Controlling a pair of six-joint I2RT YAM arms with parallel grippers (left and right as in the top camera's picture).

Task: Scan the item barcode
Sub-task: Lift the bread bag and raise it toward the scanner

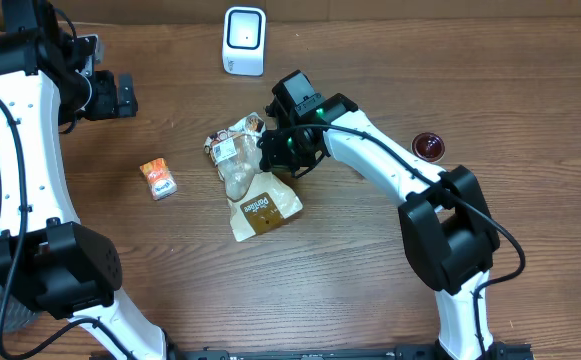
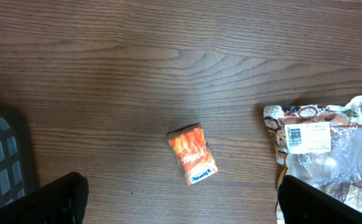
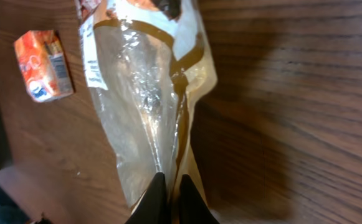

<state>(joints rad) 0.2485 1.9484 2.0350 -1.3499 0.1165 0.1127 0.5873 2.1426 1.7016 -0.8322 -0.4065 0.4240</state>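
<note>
The clear snack bag [image 1: 234, 160], with brown and white printed edges, lies near the middle of the wooden table [image 1: 390, 60], in front of the white barcode scanner [image 1: 244, 40] and apart from it. A white printed label [image 2: 306, 137] faces up on the bag's printed end. The right hand [image 3: 171, 198] is closed, its two fingertips pinching the crinkled plastic at one edge of the bag. A brown printed label [image 1: 266, 209] lies on the bag's near end. An orange snack packet [image 1: 158, 179] lies flat to the left of the bag, well apart from it. The left hand [image 1: 122, 96] hangs over the table's far left part with its fingers spread wide, holding nothing. A small dark red round object [image 1: 429, 147] sits on the right, beside the right arm.
</note>
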